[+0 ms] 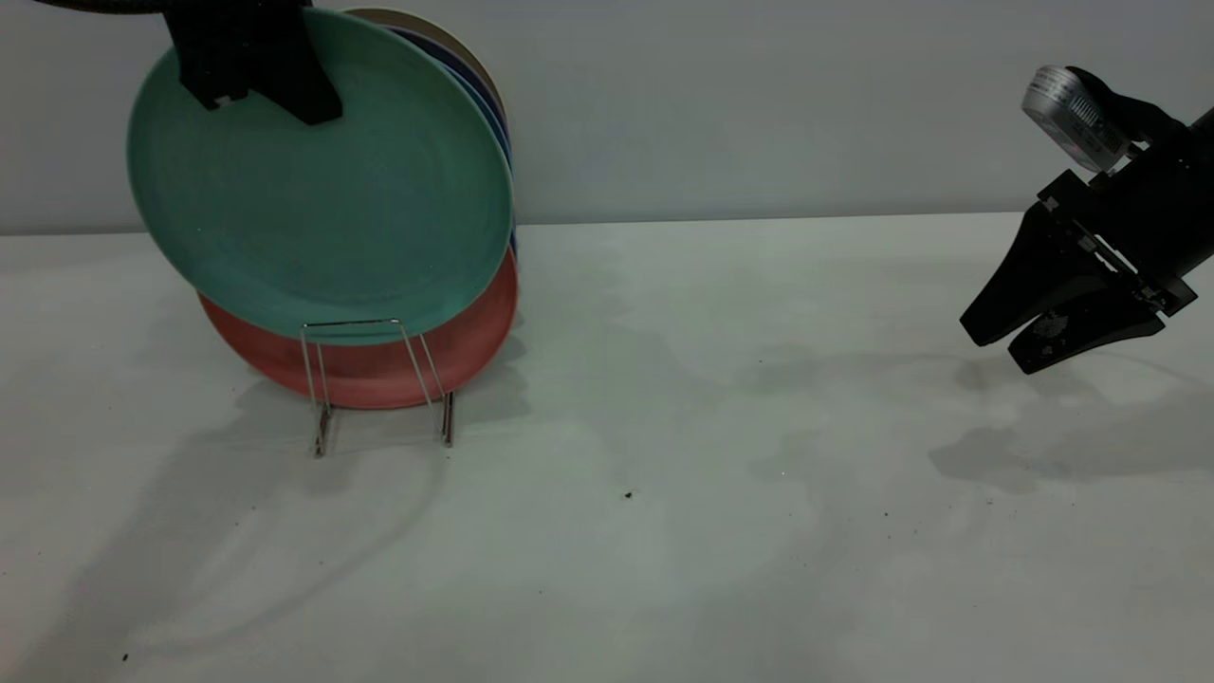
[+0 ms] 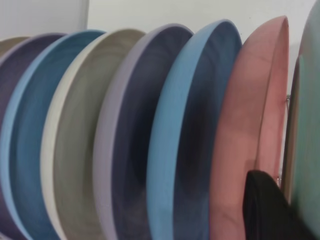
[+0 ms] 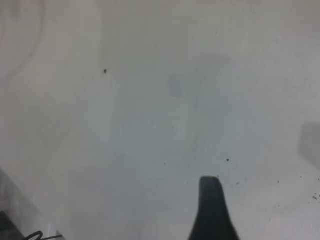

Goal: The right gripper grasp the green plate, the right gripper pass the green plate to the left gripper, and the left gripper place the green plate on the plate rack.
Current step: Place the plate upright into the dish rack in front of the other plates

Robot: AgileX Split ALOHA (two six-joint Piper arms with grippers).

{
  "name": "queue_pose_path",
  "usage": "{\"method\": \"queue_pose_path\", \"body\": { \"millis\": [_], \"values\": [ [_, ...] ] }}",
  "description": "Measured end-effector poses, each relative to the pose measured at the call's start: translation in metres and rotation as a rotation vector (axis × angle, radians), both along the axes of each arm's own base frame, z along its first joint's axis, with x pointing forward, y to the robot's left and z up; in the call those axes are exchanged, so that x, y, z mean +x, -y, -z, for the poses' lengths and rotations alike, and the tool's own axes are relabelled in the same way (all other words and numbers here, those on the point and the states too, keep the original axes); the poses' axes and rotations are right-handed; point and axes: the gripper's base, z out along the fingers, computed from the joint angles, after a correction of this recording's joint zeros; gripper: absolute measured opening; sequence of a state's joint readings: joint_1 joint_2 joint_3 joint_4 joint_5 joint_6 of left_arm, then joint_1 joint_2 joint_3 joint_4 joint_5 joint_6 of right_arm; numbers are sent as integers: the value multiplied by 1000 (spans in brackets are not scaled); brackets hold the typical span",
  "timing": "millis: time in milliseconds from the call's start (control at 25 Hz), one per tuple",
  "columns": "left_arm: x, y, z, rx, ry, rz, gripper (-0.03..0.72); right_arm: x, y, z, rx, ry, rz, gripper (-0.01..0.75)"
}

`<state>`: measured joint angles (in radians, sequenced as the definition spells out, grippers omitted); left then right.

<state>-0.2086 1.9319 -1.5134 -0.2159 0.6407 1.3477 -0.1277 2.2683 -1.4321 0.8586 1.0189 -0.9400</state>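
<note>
The green plate (image 1: 322, 190) hangs upright and slightly tilted at the front of the plate rack (image 1: 446, 417). Its lower rim is level with the top of the front wire loop, in front of a salmon-pink plate (image 1: 379, 370). My left gripper (image 1: 285, 95) is shut on the plate's top rim. In the left wrist view, one black finger (image 2: 270, 210) lies between the pink plate (image 2: 250, 130) and the green plate (image 2: 309, 150). My right gripper (image 1: 996, 349) is open and empty, hovering low over the table at the far right. Only one of its fingers (image 3: 211, 210) shows in the right wrist view.
Several more plates stand in a row behind the pink one: blue (image 2: 190, 140), lavender (image 2: 125, 150), beige (image 2: 75, 150) and others. A grey wall (image 1: 759, 104) runs close behind the rack. The white table (image 1: 664, 474) stretches between the rack and the right gripper.
</note>
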Motion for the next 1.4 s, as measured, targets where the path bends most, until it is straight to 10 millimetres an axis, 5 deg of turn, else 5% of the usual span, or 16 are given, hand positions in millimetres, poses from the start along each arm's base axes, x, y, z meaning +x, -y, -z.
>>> {"method": "queue_pose_path", "body": {
  "millis": [520, 760, 1080, 1400],
  "values": [
    [5, -7, 35, 112, -97, -9, 138, 0, 0, 0, -2, 0, -1, 566],
    [6, -6, 36, 97, -95, -21, 161, 0, 0, 0, -2, 0, -1, 566],
    [6, -3, 36, 65, -94, -27, 322, 0, 0, 0, -2, 0, -1, 566],
    [3, -4, 22, 59, -69, -25, 335, 0, 0, 0, -3, 1, 0, 566]
  ]
}}
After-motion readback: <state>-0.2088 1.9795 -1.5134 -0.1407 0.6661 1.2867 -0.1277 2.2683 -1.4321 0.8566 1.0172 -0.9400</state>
